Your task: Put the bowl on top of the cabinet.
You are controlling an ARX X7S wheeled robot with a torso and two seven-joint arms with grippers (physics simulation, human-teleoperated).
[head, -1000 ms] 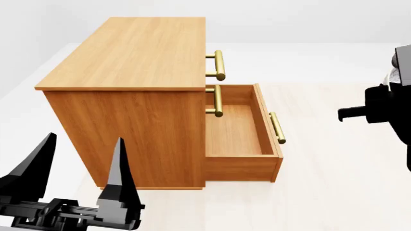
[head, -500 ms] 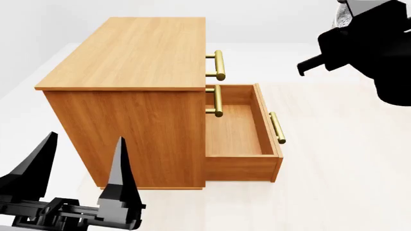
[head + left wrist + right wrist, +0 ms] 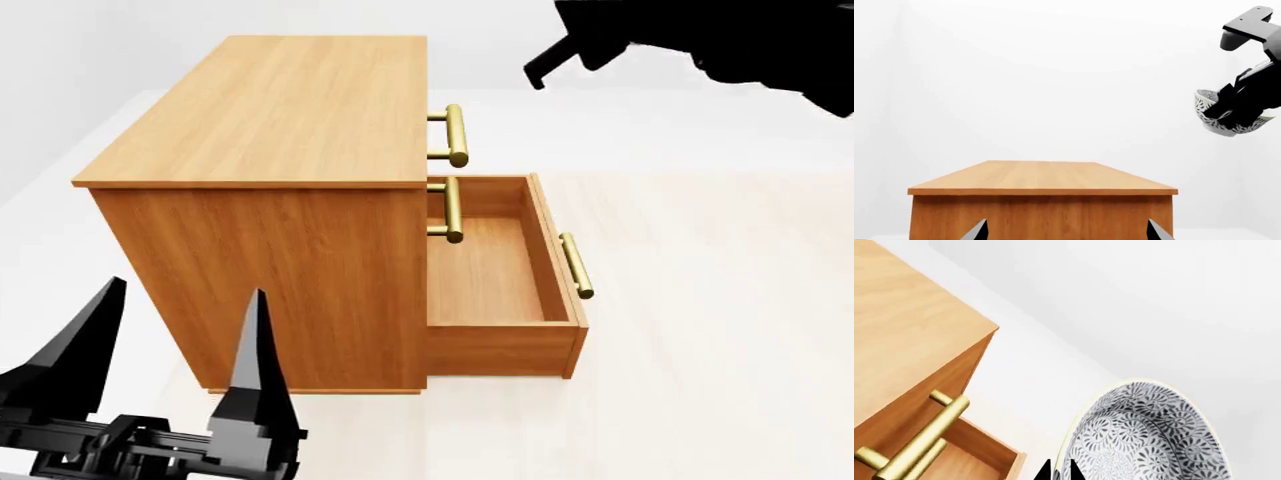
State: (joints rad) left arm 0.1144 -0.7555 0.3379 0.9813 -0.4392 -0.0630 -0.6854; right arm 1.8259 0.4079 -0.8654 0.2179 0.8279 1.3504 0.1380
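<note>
Bowl held in the air beside the cabinet, not yet on its top

The right gripper (image 3: 1234, 107) grasps the bowl (image 3: 1205, 107) by its rim, jaws clenched on it, high in the air and well off to the drawer side of the cabinet (image 3: 267, 180); in the right wrist view the bowl's speckled white inside (image 3: 1147, 435) fills the frame's lower part, with the jaw tips closed at its edge. From the head view the right arm (image 3: 694, 40) shows only as a dark shape above and beyond the handles (image 3: 455, 135), the bowl hidden there. The lower drawer (image 3: 501, 275) stands pulled out, its inside bare wood. The left gripper (image 3: 174, 350) hangs low, near the cabinet's plain side, jaws spread wide and grasping nothing
</note>
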